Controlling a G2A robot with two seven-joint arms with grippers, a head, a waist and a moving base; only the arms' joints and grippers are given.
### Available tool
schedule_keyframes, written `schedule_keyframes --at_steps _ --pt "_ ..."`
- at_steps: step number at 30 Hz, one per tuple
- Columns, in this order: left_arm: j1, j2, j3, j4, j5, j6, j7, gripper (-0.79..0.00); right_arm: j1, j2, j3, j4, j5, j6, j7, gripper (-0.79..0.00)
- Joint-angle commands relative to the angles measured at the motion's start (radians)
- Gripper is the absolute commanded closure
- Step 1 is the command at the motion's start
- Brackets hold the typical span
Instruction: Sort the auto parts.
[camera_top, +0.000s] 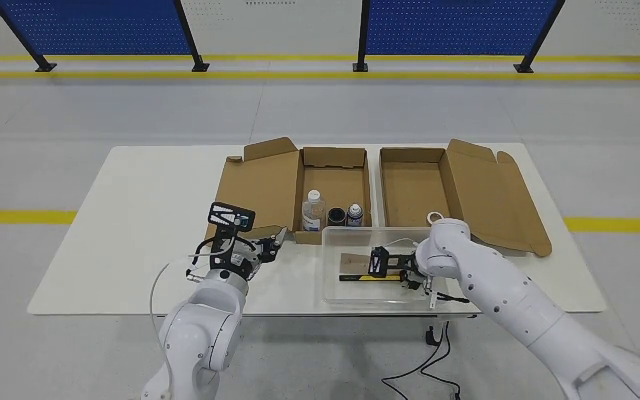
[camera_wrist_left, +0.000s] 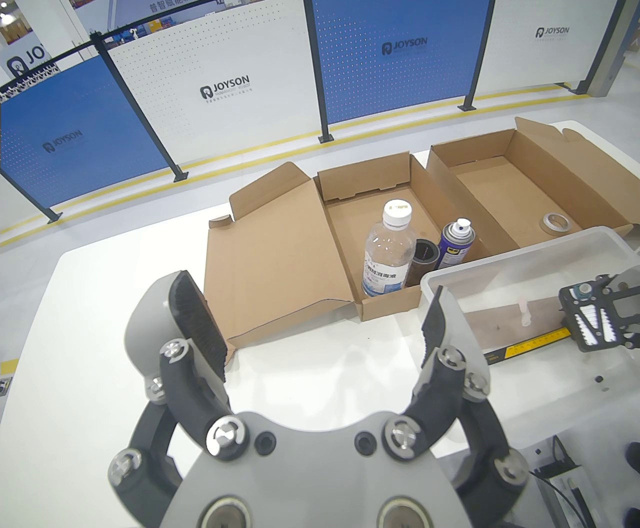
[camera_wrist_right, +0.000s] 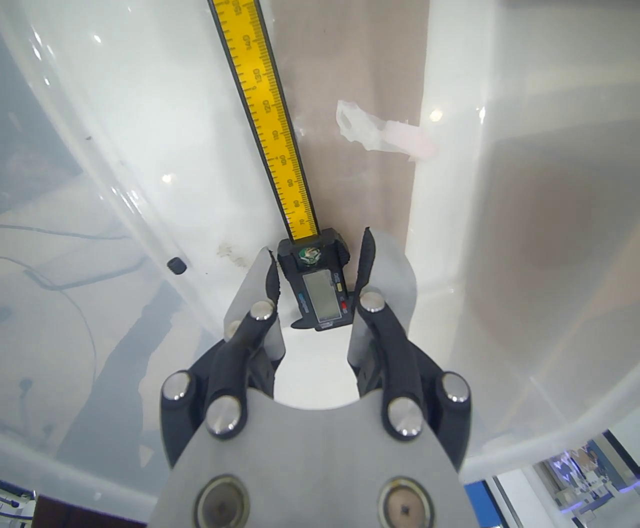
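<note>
A digital caliper with a yellow scale lies in the clear plastic bin at the table's front. My right gripper is down in the bin, its fingers closing around the caliper's display head; it is also seen in the top view and the left wrist view. My left gripper hovers open and empty above the table left of the bin, near the left box's flap. The left cardboard box holds a clear bottle, a black cylinder and a spray can.
The right cardboard box holds a tape roll. A brown sheet and a small scrap of clear plastic lie on the bin floor. Both boxes' lids fold outward. Cables hang off the table's front edge below the bin.
</note>
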Motion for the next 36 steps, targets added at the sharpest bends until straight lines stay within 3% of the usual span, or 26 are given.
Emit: schedule_keyframes --at_steps 1,6,9,21,36 --pt "0.000 0.000 0.000 0.000 0.000 0.000 0.000 -0.785 0.005 -0.003 -0.007 0.009 0.001 -0.002 -0.002 -0.299" --pt "0.000 0.000 0.000 0.000 0.000 0.000 0.000 -0.785 0.013 -0.011 -0.025 0.028 0.002 -0.004 -0.004 -0.200" --pt "0.000 0.000 0.000 0.000 0.000 0.000 0.000 -0.785 0.015 -0.015 -0.026 0.035 0.013 -0.005 -0.009 0.000" --pt "0.000 0.000 0.000 0.000 0.000 0.000 0.000 -0.785 -0.017 0.025 0.079 -0.094 0.083 0.000 -0.013 0.000" --pt "0.000 0.000 0.000 0.000 0.000 0.000 0.000 -0.785 -0.189 0.130 0.419 -0.340 0.342 0.108 -0.097 0.000"
